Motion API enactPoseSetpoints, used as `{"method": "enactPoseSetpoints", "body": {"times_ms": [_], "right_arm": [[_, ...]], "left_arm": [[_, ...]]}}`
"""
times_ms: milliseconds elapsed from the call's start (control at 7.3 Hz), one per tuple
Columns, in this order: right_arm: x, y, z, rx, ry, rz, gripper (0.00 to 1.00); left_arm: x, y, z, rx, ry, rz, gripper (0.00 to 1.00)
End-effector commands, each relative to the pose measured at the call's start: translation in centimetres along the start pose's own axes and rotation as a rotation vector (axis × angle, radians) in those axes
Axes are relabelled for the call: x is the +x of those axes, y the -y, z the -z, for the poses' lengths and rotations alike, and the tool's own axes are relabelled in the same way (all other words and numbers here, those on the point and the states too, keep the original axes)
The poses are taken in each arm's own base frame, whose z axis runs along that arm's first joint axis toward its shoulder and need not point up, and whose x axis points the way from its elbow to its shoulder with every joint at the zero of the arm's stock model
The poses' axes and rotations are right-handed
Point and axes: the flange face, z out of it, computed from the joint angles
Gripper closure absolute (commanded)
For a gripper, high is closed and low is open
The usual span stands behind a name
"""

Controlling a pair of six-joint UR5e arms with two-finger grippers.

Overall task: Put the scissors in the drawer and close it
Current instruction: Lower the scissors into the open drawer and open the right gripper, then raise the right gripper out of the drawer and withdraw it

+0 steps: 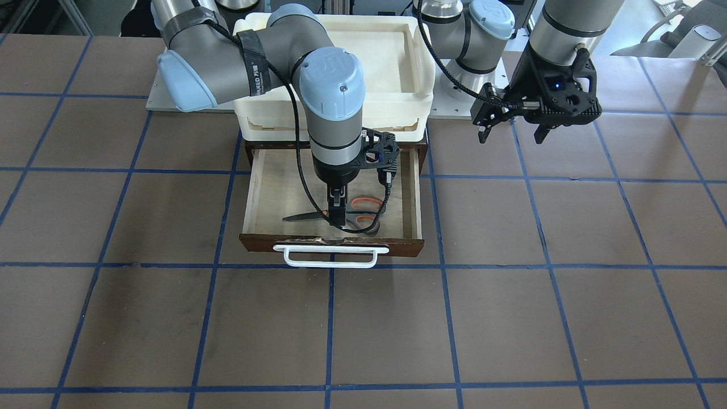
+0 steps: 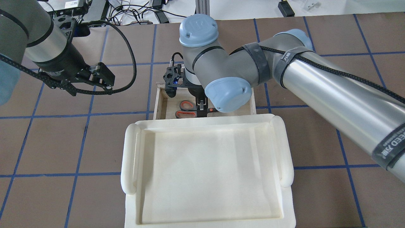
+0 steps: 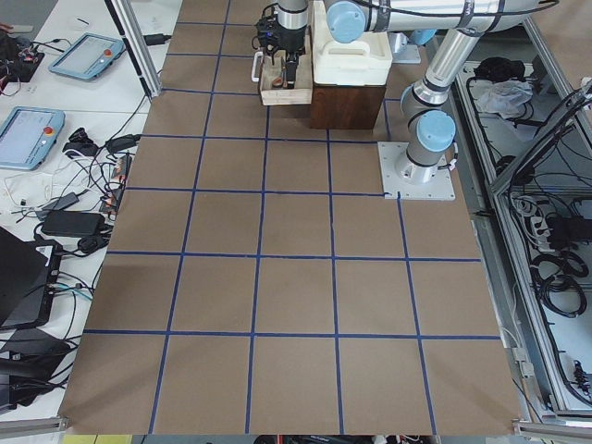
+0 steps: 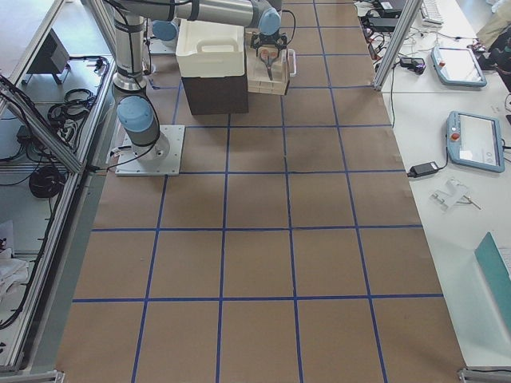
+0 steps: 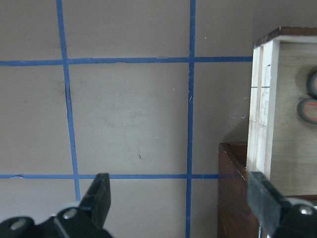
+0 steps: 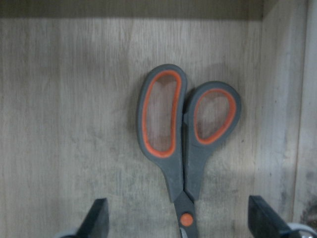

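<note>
The scissors (image 1: pixel 363 203), grey with orange-lined loop handles, lie flat on the pale floor of the pulled-out drawer (image 1: pixel 250 193). The white bar handle (image 1: pixel 331 257) is on the drawer's dark front. My right gripper (image 1: pixel 339 220) reaches down into the drawer over the scissors' pivot. In the right wrist view it (image 6: pixel 179 218) stands open, with the scissors (image 6: pixel 185 134) between its spread fingers and untouched. My left gripper (image 1: pixel 511 135) hangs open and empty above the table beside the drawer; its wrist view shows the drawer's side wall (image 5: pixel 260 109).
A cream-white plastic tray (image 2: pixel 129 158) sits on top of the dark cabinet (image 5: pixel 233 188) that holds the drawer. My right arm's wrist (image 2: pixel 226 95) hangs over the drawer's back part. Blue tape lines grid the brown table (image 1: pixel 511 329).
</note>
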Motion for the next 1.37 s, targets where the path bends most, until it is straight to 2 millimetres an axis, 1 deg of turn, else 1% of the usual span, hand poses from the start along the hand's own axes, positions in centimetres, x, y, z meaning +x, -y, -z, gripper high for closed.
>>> {"method": "enactPoseSetpoints", "body": {"times_ms": [0, 137, 274, 411, 548, 822, 959, 1096, 1234], "right_arm": [[0.2, 0.0, 1.1, 0.011, -0.030, -0.022, 0.00], [1.4, -0.4, 3.4, 0.017, -0.072, -0.036, 0.00], [2.9, -1.2, 5.8, 0.030, -0.101, -0.060, 0.00], [4.0, -3.4, 8.5, 0.031, -0.122, -0.102, 0.00], [4.5, -7.0, 11.5, 0.043, -0.153, -0.162, 0.00], [3.8, -15.2, 16.9, 0.052, -0.152, -0.314, 0.00], [3.6, -18.6, 18.3, 0.053, -0.154, -0.419, 0.00], [1.9, -21.1, 20.4, 0.051, -0.148, -0.495, 0.00], [1.8, -23.5, 21.2, 0.045, -0.156, -0.656, 0.00]], "left_arm": [[0.0, -0.1, 0.1, 0.000, 0.000, -0.001, 0.00], [0.0, -0.1, 0.0, -0.005, 0.001, -0.001, 0.00], [0.0, -0.1, 0.0, -0.007, 0.002, -0.001, 0.00], [-0.1, -0.1, 0.0, -0.007, 0.004, -0.010, 0.00], [-0.5, 0.2, 0.2, -0.009, 0.009, -0.007, 0.00], [-0.5, 0.6, 0.1, -0.022, 0.006, 0.003, 0.00], [-0.9, 1.1, 0.8, -0.011, 0.010, 0.001, 0.00], [-1.1, 1.9, 0.5, -0.016, 0.007, 0.017, 0.00], [-0.8, 3.7, -0.1, 0.027, 0.004, 0.029, 0.00]]}}
